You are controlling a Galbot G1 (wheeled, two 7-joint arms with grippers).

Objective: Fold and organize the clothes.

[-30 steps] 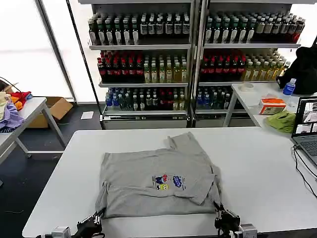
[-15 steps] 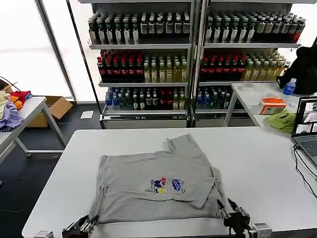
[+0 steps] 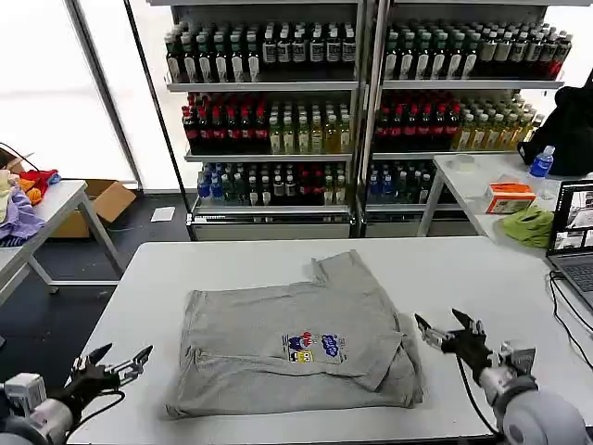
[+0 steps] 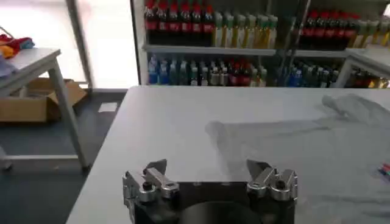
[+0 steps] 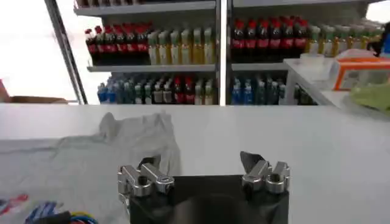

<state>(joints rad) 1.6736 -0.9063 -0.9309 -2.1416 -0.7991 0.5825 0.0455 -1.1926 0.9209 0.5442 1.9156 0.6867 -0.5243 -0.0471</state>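
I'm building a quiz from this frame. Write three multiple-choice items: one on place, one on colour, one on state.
1. Where does the shirt lie?
A. on the white table
B. on the shelf
C. on the floor

2. What colour is the shirt?
A. red
B. light grey
C. black

3. How do the grippers stand?
A. both shut on the shirt
B. one open, one shut
C. both open, off the shirt

Answers:
1. A, it lies spread on the tabletop.
2. B, its cloth is light grey with a small chest print.
3. C, the left gripper and right gripper hang open beside the shirt's edges.
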